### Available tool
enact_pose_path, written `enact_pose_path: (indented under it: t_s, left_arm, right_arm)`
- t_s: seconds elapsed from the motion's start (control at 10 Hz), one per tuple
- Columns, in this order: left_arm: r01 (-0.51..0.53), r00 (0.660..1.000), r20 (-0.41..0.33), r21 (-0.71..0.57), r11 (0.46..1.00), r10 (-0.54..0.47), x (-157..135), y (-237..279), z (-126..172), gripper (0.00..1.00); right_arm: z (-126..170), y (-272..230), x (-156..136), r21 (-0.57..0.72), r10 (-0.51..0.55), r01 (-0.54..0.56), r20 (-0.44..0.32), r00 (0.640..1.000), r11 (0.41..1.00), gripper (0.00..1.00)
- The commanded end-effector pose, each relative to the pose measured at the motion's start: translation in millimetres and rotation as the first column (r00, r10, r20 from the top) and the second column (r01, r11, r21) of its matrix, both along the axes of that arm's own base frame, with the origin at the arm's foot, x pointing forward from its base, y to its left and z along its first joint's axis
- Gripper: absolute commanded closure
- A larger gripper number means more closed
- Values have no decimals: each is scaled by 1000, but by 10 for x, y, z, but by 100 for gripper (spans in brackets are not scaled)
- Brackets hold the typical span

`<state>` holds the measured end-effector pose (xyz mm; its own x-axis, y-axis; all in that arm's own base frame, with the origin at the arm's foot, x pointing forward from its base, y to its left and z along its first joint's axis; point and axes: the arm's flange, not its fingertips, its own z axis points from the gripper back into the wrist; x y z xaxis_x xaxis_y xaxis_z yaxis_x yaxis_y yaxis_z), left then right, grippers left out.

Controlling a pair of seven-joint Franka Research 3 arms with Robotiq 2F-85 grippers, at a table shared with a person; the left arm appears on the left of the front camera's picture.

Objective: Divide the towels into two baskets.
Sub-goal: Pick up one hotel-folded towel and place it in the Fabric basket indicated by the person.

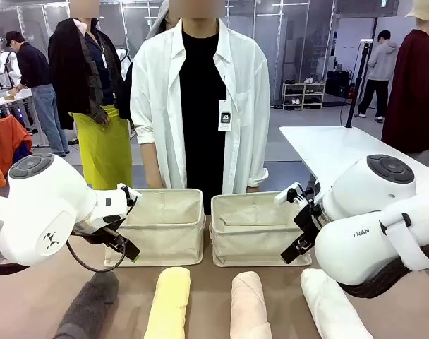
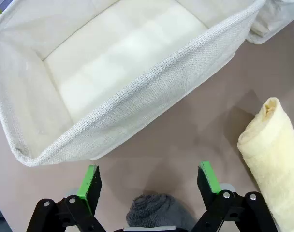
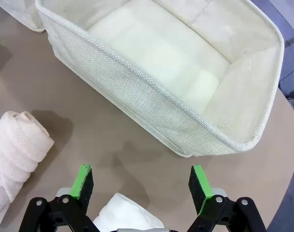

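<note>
Your left claw (image 2: 148, 170), spread apart, hangs over the far end of the grey towel (image 2: 156, 211), then come the yellow towel (image 1: 169, 300) and pink towel (image 1: 248, 305), and your right claw (image 3: 142, 173), also apart, hangs over the white towel (image 3: 126, 215), all four lying lengthwise toward the baskets (image 1: 165, 244).

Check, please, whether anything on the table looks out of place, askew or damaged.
Nothing stands out. The grey towel, yellow towel, pink towel and white towel lie rolled in a row before the left basket and right basket, both upright and empty. The left hand and right hand are open, holding nothing.
</note>
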<state>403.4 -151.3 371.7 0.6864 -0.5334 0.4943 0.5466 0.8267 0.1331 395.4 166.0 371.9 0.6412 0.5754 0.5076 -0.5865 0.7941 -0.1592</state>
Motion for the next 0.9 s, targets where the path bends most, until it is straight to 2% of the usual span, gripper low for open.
enact_pose_path:
  t_s: [0.0,0.8]
  left_arm:
    - [0,1000,0,0,1000,0,-1,-2,0,0]
    - [0,1000,0,0,1000,0,-1,-2,0,0]
  right_arm:
    - [0,0,0,0,0,0,0,1000,1000,0]
    - [0,0,0,0,0,0,0,1000,1000,0]
